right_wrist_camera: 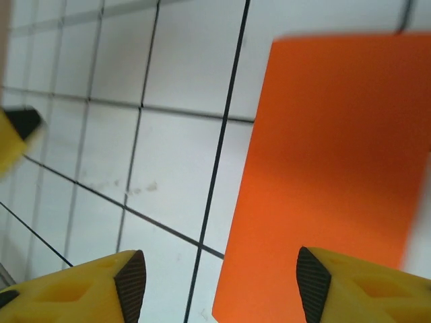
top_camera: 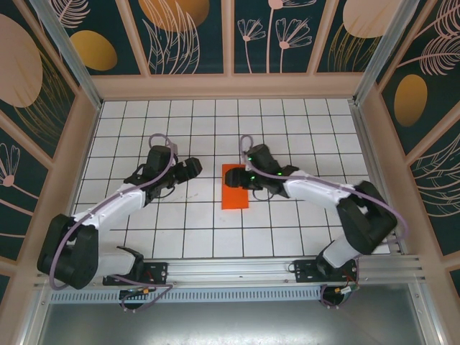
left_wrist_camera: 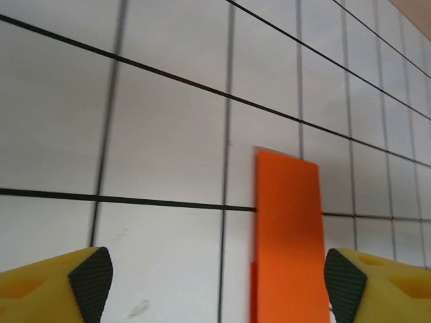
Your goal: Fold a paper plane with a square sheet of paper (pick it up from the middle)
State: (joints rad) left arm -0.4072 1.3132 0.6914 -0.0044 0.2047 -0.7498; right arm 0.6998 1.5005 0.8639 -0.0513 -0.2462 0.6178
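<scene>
Grid table (top_camera: 180,230) — folded orange paper (top_camera: 235,188)

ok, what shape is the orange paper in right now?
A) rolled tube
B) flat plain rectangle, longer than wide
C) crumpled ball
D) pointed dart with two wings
B: the orange paper lies flat on the table as a plain rectangle with straight edges and square corners, clearly longer than it is wide, and no point or wings.
</scene>
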